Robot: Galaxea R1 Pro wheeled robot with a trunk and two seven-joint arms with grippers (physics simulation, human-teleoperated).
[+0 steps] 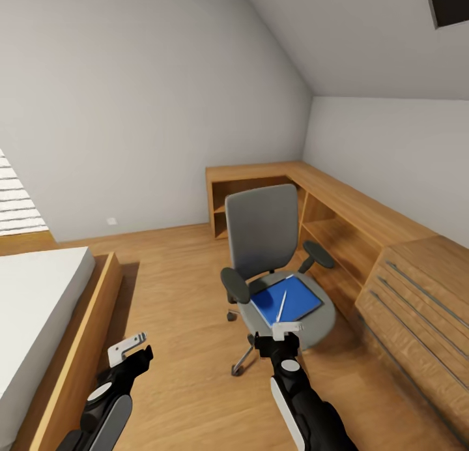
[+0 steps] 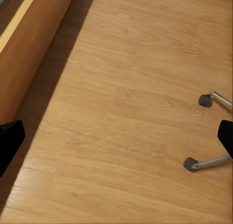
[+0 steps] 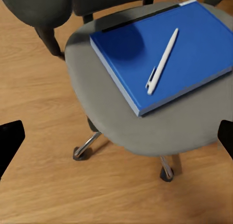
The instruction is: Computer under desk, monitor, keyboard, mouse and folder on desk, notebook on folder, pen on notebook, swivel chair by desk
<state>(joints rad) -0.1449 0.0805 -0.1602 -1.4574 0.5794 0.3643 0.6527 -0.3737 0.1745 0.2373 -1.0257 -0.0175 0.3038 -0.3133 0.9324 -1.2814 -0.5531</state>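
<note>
Folder-retrieval step: right gripper (image 1: 285, 334), jaws spread wide and empty, hovers just short of the folder (image 3: 165, 54) and pen (image 3: 161, 62) on the swivel chair (image 1: 262, 229); next, descend and grasp. Left gripper (image 1: 130, 350) open, idle.

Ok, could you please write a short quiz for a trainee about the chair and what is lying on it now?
1. True or false: the white pen lies on top of the blue folder.
2. Which end effector is nearest the swivel chair? A) left B) right
3. Fill in: the folder rests on the chair's ____.

Key:
1. True.
2. B; it hovers just in front of the seat, open.
3. Seat.
</note>
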